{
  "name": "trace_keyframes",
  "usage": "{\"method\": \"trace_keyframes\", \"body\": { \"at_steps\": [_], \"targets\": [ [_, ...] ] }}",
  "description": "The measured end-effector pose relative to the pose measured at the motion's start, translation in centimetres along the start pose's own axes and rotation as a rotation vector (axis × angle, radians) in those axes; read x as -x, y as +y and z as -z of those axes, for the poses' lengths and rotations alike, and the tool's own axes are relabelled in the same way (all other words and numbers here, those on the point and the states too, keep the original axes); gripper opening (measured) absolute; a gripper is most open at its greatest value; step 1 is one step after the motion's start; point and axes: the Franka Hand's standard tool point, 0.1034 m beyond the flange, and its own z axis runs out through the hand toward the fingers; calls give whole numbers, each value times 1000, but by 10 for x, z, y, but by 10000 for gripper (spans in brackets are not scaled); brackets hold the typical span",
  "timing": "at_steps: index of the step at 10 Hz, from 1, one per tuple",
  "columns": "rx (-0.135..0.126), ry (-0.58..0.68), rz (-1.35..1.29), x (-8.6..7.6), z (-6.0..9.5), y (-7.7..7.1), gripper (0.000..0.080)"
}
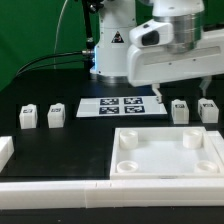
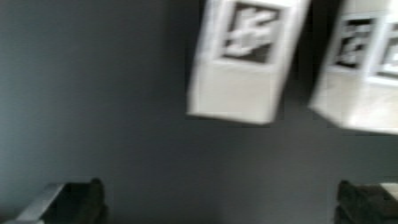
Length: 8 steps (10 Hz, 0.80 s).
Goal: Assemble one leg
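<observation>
Status of gripper (image 1: 181, 93): jaws spread wide, nothing held. In the wrist view you see its fingertips (image 2: 64, 195) far apart, with only bare black table (image 2: 143, 140) between them. It hangs above the table on the exterior view's right, just behind a pair of legs. You will find that pair standing upright side by side, just apart, with their marker faces showing: inner leg (image 1: 180, 110) and outer leg (image 1: 208, 108). The wrist view shows two legs as well (blurred, so you cannot match them one to one), both clear of the fingertips. On the exterior view's left, well apart from the gripper, stand far-left leg (image 1: 28, 117) and second leg (image 1: 56, 114). Between the two groups lies the marker board (image 1: 122, 105). Nearer the camera sits the large white panel (image 1: 165, 152) with round corner sockets, and a white rail (image 1: 60, 188) runs along the front edge.
</observation>
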Motion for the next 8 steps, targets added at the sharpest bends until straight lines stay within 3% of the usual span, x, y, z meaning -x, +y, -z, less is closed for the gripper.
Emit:
{"method": "trace_keyframes", "body": {
  "at_steps": [2,4,8],
  "targets": [
    [1,-13,-1,5,-4,-18,649],
    [6,-67,13,6,-6,-24,649],
    [38,-428,9,16,-5,-20,649]
  ]
}}
